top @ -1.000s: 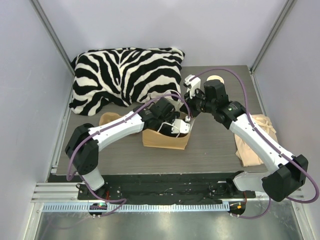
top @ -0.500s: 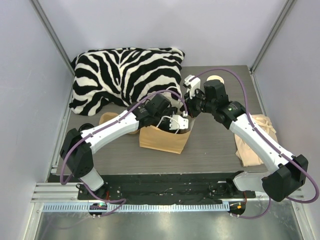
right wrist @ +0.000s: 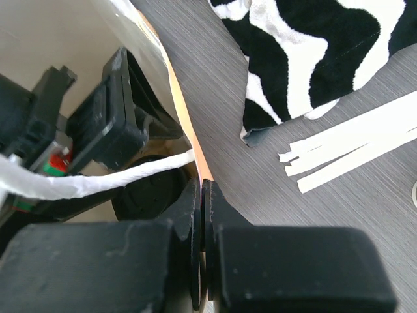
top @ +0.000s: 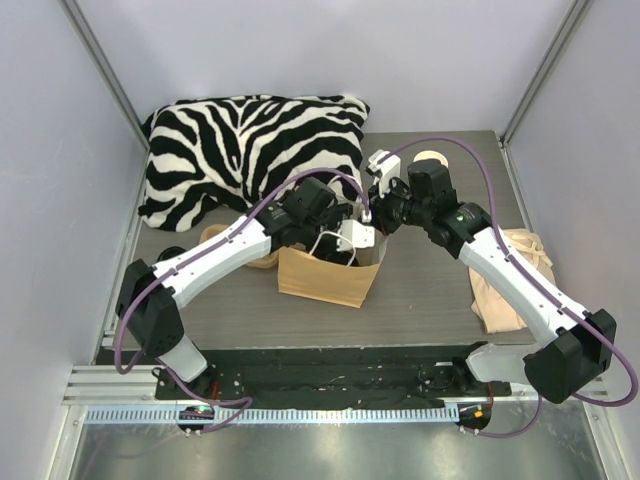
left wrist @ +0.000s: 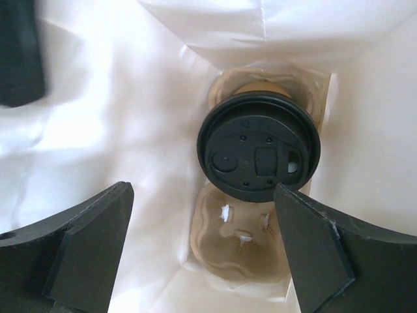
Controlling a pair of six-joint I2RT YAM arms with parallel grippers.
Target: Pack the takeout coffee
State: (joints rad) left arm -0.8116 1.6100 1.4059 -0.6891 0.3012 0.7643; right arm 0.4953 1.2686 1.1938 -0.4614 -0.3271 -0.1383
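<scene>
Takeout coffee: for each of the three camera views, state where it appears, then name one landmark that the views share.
Top external: not visible; it sits hidden inside the paper bag.
Left wrist: takeout coffee right of centre, lid up, in a cardboard carrier at the bag's bottom.
Right wrist: only its dark lid, lower left, inside the bag.
Shared landmark: the paper bag.

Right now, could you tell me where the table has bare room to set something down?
Bare tabletop lies between the paper bag and the beige cloth, under the right arm, and along the front edge. It is crowded at the bag's mouth, where the left pincer and right pincer meet, and by the zebra pillow.
</scene>
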